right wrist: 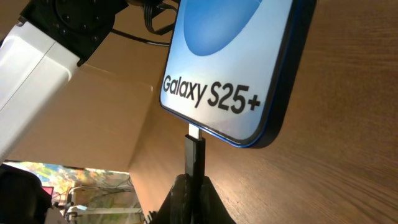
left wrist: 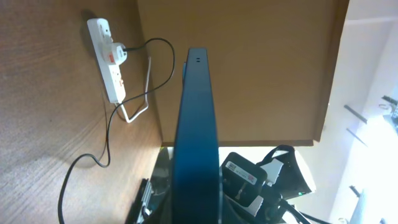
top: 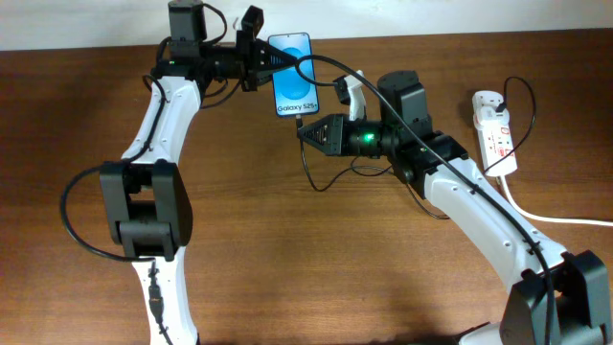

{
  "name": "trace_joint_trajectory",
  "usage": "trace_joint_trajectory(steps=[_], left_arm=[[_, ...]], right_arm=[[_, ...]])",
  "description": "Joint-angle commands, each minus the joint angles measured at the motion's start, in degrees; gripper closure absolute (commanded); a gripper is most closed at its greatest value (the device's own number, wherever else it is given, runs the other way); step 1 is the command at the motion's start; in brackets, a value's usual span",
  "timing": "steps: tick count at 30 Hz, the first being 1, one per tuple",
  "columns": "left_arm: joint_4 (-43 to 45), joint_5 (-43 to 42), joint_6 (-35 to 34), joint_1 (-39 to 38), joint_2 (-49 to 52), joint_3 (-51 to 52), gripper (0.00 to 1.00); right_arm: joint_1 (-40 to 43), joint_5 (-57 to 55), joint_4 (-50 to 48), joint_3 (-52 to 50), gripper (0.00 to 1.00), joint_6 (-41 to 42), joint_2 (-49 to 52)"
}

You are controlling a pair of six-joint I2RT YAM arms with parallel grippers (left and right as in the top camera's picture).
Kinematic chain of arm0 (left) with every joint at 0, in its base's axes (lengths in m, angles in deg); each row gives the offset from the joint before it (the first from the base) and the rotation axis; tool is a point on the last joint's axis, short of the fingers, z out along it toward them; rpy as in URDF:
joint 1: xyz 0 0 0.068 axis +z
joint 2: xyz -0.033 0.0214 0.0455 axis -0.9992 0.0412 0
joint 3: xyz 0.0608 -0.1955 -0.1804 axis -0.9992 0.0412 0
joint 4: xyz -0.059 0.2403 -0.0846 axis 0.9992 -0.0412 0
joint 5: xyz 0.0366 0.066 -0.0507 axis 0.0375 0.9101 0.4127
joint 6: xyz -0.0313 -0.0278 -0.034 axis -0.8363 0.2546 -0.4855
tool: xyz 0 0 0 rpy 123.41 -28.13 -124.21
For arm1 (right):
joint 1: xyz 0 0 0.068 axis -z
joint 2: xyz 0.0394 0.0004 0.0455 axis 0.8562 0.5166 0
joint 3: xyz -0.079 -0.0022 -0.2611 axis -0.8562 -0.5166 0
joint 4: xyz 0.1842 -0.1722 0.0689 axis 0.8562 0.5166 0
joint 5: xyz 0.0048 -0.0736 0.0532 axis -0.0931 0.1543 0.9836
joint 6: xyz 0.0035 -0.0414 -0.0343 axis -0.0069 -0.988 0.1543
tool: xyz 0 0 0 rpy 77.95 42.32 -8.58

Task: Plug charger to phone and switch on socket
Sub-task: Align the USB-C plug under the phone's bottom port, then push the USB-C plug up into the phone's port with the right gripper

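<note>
The phone (top: 292, 73) with its lit blue screen reading "Galaxy S25+" is held at the table's far middle by my left gripper (top: 263, 57), which is shut on its top end; in the left wrist view it shows edge-on (left wrist: 196, 137). My right gripper (top: 308, 129) is shut on the charger's black plug tip (right wrist: 194, 155), which meets the phone's bottom edge (right wrist: 236, 81). The thin black charger cable (top: 330, 67) loops on the wood below my right gripper. The white socket strip (top: 494, 129) lies at the far right and also shows in the left wrist view (left wrist: 107, 59).
The thick white cord (top: 546, 218) runs from the socket off the right edge. A black cable (left wrist: 106, 143) trails on the wood near the strip. The wooden tabletop (top: 316, 259) spreads in front of both arms.
</note>
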Motion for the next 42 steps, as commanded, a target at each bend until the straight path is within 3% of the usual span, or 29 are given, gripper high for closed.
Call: trace_joint_trajectory(steps=[1,42], left_arm=[[0.68,-3.19,-0.52,-0.39,-2.03,-0.44,1.0],[4.35,-3.19,-0.07,-2.86,-2.03,-0.44,1.0]], right_arm=[[0.7,-1.25,-0.39,0.13,0.96,-0.11,-0.87],[2.99,-2.78,-8.98,0.13,0.96,2.01,-0.87]])
